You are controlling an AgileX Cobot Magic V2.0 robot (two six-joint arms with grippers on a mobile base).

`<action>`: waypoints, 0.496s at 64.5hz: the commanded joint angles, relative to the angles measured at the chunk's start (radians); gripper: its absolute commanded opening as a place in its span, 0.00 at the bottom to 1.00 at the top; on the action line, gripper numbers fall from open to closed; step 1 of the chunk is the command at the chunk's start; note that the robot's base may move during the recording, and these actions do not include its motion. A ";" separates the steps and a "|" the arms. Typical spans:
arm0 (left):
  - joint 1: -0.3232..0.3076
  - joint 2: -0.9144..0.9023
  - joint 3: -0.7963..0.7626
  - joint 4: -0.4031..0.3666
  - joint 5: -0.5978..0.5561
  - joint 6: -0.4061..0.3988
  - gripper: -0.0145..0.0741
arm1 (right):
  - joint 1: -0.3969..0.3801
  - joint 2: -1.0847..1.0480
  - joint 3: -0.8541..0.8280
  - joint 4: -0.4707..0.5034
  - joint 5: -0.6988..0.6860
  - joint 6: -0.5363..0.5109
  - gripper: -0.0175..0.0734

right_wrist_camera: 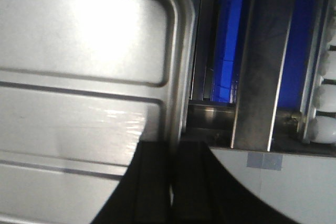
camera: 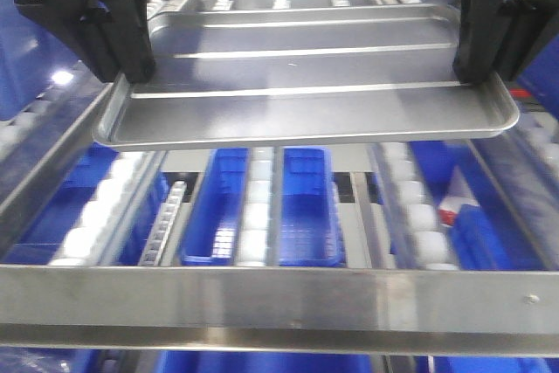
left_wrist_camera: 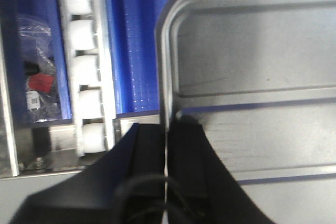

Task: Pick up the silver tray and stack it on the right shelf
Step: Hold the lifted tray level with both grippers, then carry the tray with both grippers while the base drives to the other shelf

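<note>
The silver tray (camera: 306, 102) hangs level in the air above the roller rack, its raised ridges showing along the bottom. My left gripper (camera: 133, 72) is shut on the tray's left rim; in the left wrist view its jaws (left_wrist_camera: 166, 135) pinch the rim of the tray (left_wrist_camera: 252, 77). My right gripper (camera: 476, 72) is shut on the right rim; in the right wrist view its jaws (right_wrist_camera: 172, 153) clamp the rim of the tray (right_wrist_camera: 84, 66). The right shelf (camera: 279, 299) lies below, its wide steel front bar in the foreground and white roller rails (camera: 258, 216) running away under the tray.
Blue bins (camera: 262, 207) sit below the rails. A bag with a red item (left_wrist_camera: 39, 85) lies under the left rail. White rollers (left_wrist_camera: 84, 40) run beside the tray's left edge. A steel rail runs right of the tray.
</note>
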 commanded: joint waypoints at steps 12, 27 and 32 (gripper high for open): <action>-0.020 -0.040 -0.035 -0.009 -0.041 0.022 0.06 | -0.001 -0.030 -0.032 -0.019 -0.072 -0.012 0.25; -0.020 -0.040 -0.035 -0.009 -0.041 0.022 0.06 | -0.001 -0.030 -0.032 -0.019 -0.072 -0.012 0.25; -0.020 -0.040 -0.035 -0.009 -0.041 0.022 0.06 | -0.001 -0.030 -0.032 -0.019 -0.072 -0.012 0.25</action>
